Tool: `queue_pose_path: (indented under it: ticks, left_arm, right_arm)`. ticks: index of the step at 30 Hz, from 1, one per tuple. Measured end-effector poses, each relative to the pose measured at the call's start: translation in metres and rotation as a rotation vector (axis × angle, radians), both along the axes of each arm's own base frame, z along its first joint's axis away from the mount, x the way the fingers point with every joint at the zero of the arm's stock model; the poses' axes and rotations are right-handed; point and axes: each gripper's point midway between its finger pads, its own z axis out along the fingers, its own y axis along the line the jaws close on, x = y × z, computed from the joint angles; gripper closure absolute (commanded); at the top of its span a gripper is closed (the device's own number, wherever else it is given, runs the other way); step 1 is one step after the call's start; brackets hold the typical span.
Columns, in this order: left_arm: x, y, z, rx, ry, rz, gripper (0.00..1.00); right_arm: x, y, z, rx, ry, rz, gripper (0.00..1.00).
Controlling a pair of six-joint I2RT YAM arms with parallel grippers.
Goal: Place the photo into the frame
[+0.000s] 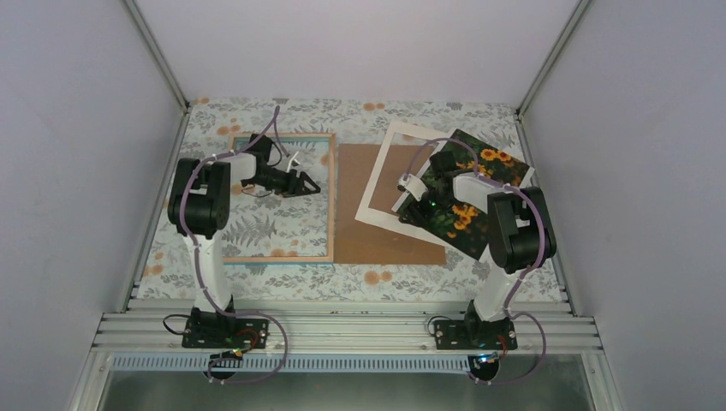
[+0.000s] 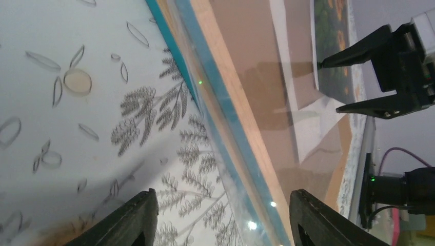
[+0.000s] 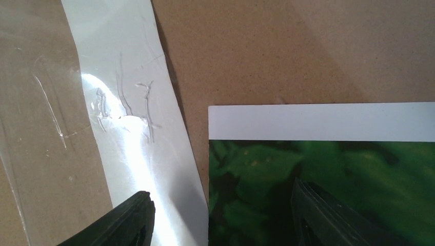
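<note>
- Photo: flat, print side up, right half of the tabletop, well apart from the frame. One corner overlaps the white mat, which itself lies across the brown board.
- Heading: skewed. Long axis appears to run far-to-near with the far end leaning right. The frame lies square to the tabletop edges, so a turn is needed as well as a carry.
- Right gripper: fingers apart, holding nothing, straddling the photo's white-bordered corner, one over the mat and one over the green print.
- Left gripper: fingers apart, empty, low over the frame's right rail.

Risks, as I judge them:
- Closing here could pinch the mat along with the photo, or drag both.
- The sheet is thin, glossy and flat, so the fingers may skate off the edge or crease the corner.
- Set down unturned, it would ride up on a rail.
- The left arm sits over the landing spot and may get clipped.
</note>
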Motion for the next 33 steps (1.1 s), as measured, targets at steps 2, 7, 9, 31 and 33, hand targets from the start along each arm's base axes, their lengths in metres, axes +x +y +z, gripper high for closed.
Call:
queue_pose_path:
  ticks: [2, 7, 9, 31, 33]
  left_arm:
    - [0.007, -0.004, -0.003, -0.021, 0.007, -0.009, 0.37]
    - [0.024, -0.017, 0.001, -0.057, -0.015, -0.041, 0.44]
    - [0.025, -0.025, 0.003, -0.070, -0.019, -0.061, 0.48]
    - [0.036, -0.084, 0.052, -0.121, -0.057, -0.159, 0.63]
    - [0.041, -0.087, 0.055, -0.119, -0.053, -0.155, 0.68]
  right_arm:
    - [0.001, 0.000, 0.000, 0.000, -0.003, 0.001, 0.33]
    - [0.002, 0.000, 0.000, 0.002, -0.009, 0.001, 0.33]
    - [0.002, 0.001, -0.001, 0.003, -0.011, 0.002, 0.33]
    - [0.006, 0.003, -0.001, 0.006, -0.033, 0.009, 0.34]
    - [0.007, 0.003, -0.001, 0.006, -0.036, 0.010, 0.34]
